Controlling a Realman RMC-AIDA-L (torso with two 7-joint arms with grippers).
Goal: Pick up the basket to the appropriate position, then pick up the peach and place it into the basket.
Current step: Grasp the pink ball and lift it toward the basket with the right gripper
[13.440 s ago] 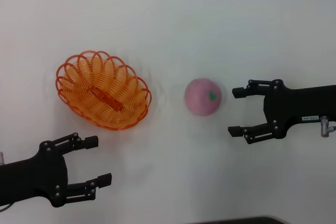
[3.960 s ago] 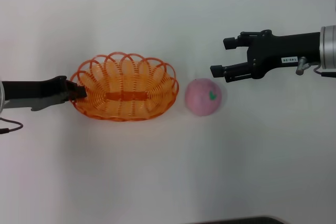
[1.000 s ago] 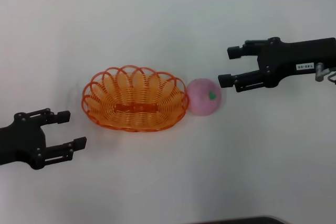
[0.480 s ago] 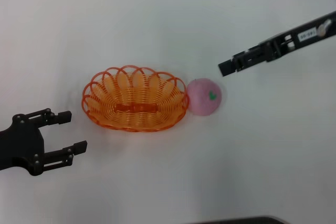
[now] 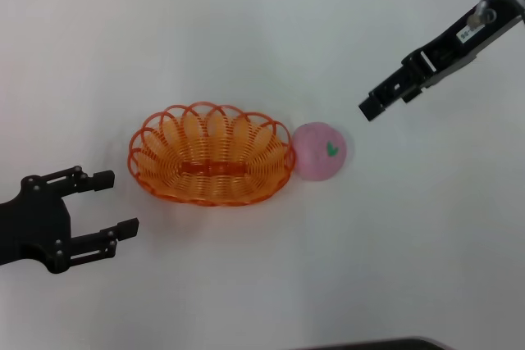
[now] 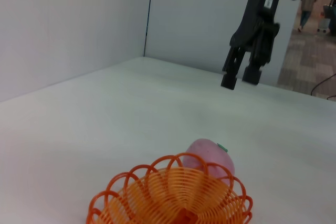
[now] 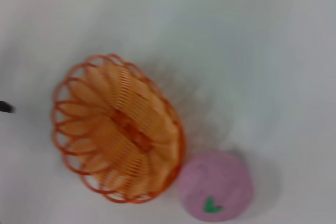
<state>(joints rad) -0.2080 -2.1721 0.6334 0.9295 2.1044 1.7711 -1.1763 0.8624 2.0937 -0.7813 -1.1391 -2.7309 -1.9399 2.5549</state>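
Resting low and nearest the robot, the left gripper (image 5: 105, 203) sits on the left side of the white table (image 5: 246, 38) with its two fingers spread apart and nothing between them. Just beyond it, toward the middle, the orange wire basket (image 5: 210, 165) stands upright and holds nothing. The pink peach (image 5: 320, 152) lies on the table against the basket's right end, its green leaf mark facing up. Farther back and to the right, the right gripper (image 5: 371, 106) hangs above the table, angled down toward the peach but apart from it, holding nothing; its fingers show a wide gap in the left wrist view.
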